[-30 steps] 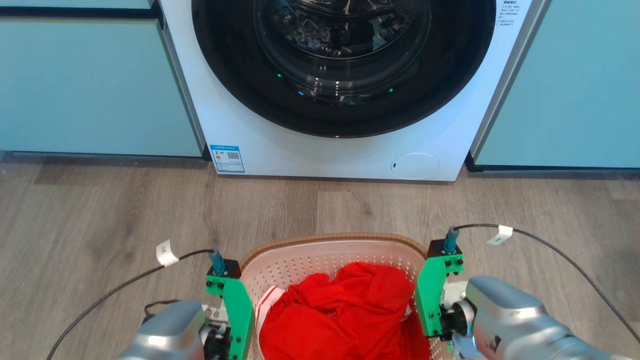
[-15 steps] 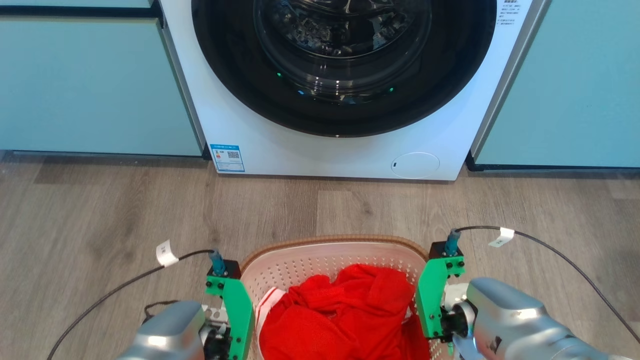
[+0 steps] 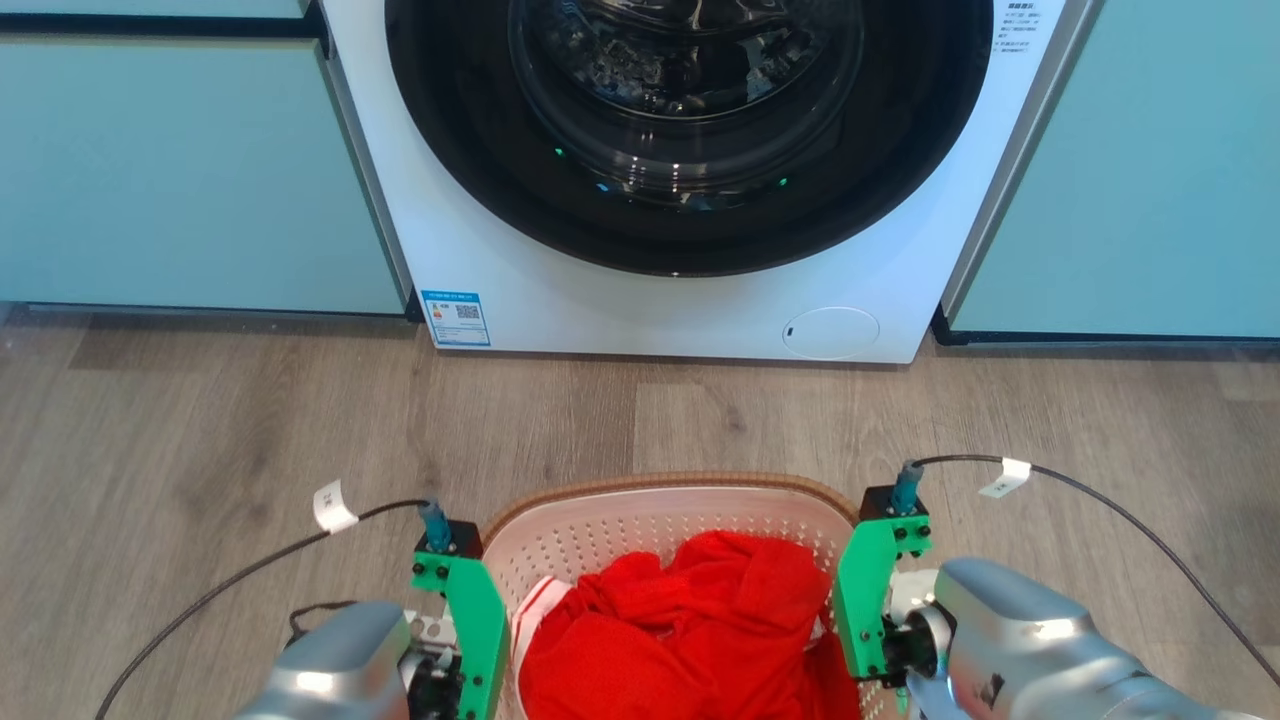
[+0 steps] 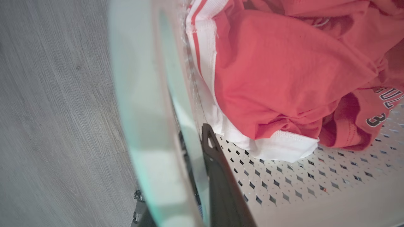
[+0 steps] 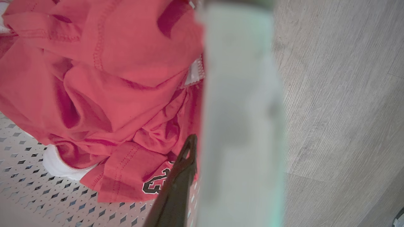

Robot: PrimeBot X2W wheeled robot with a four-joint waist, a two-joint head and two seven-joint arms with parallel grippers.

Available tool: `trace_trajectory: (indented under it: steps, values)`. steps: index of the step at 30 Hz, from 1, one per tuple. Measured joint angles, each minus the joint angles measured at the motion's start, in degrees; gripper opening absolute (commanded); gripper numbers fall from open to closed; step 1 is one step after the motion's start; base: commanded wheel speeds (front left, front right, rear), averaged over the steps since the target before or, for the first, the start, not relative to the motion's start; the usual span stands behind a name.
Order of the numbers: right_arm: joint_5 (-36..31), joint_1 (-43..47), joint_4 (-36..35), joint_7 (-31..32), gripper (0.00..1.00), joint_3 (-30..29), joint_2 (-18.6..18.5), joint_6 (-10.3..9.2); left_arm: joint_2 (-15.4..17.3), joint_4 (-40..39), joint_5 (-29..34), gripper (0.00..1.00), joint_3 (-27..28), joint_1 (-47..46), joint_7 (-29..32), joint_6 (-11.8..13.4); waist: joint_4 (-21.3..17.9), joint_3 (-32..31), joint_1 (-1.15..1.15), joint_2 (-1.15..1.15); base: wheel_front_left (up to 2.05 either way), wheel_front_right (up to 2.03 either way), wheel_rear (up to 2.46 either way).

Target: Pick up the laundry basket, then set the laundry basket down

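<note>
The laundry basket [image 3: 660,510], white and perforated with a brown woven rim, sits at the bottom centre of the head view, with a red garment [image 3: 690,630] inside. My left gripper [image 3: 462,630] is at its left side and my right gripper [image 3: 866,605] at its right side. In the left wrist view the blurred white basket rim [image 4: 148,126] runs between the fingers, and one dark finger [image 4: 217,170] is inside the basket wall. In the right wrist view a dark finger [image 5: 178,186] lies inside beside the white rim [image 5: 240,119]. Both grippers are shut on the basket's sides.
A white washing machine [image 3: 560,270] with a dark round door [image 3: 690,130] stands ahead on the grey wood floor [image 3: 200,430], with teal cabinets [image 3: 180,170] on both sides. Black cables [image 3: 250,570] trail from each wrist. Open floor lies between basket and machine.
The basket and my right gripper have slipped a little lower in the head view. The left gripper and the room have barely shifted.
</note>
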Motion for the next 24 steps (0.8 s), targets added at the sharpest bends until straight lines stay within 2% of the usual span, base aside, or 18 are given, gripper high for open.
trace_trajectory:
  steps: [24]
  values:
    - [1.7,-0.1,0.4,-0.1,0.00,1.5,0.0,0.00,-0.1,0.0,0.0,0.00,-0.1,0.0,0.0,0.0,-0.1,-0.1,0.00,0.00,0.00,0.00,0.00]
